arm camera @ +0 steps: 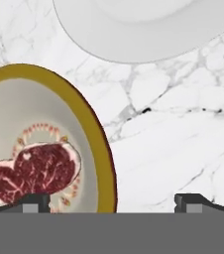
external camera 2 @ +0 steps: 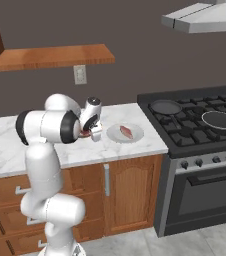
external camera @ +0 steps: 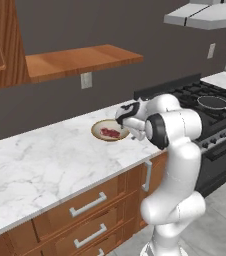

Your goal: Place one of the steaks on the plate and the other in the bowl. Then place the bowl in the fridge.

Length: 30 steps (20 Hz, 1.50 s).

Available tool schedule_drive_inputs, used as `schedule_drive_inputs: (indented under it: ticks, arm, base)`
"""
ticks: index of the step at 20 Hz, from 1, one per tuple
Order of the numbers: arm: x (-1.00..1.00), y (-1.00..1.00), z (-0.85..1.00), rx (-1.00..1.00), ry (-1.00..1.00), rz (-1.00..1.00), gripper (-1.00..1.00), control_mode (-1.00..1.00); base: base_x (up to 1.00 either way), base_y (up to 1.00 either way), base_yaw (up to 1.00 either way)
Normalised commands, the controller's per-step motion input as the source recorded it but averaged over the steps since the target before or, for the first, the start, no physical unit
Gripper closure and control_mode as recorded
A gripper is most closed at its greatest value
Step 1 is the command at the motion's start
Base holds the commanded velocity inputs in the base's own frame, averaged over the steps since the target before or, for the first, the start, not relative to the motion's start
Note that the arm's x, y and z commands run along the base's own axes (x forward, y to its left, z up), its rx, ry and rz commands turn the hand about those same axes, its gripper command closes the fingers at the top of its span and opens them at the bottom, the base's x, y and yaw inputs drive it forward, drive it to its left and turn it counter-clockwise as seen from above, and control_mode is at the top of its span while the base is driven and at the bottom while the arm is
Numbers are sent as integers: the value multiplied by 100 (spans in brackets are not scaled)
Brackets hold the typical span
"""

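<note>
Steaks — two: dark one (arm camera: 34, 171) in bowl (arm camera: 91, 124), pale one (external camera 2: 126, 131) on plate (external camera 2: 114, 135) — gripper (arm camera: 113, 201) spread, empty.

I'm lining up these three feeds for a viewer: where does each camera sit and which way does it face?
Left base view: behind the arm's left, facing the counter; white arm, bowl with dark steak.
Right base view: behind its right, facing counter and stove; arm, plate with paler steak.
Hand view: on the hand, looking down; open claw.
All share the bowl; right and hand views share the plate.
</note>
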Motion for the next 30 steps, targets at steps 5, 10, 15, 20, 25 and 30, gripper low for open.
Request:
schedule_drive_inputs:
  ticks: [5, 10, 15, 20, 25, 30]
  arm:
    - [30, 5, -21, 0, 0, 0, -100, -100]
    - [30, 4, -36, 0, 0, 0, -100, -100]
    - [35, 12, -25, 0, 0, 0, -100, -100]
    - [28, 7, -4, 0, 0, 0, -100, -100]
    - [18, 9, -1, 0, 0, 0, 100, -100]
    - [1, 13, 0, 0, 0, 0, 100, -100]
  base:
    - [0, 0, 0]
    - [0, 0, 0]
    - [0, 0, 0]
    - [0, 0, 0]
    - [0, 0, 0]
    - [0, 0, 0]
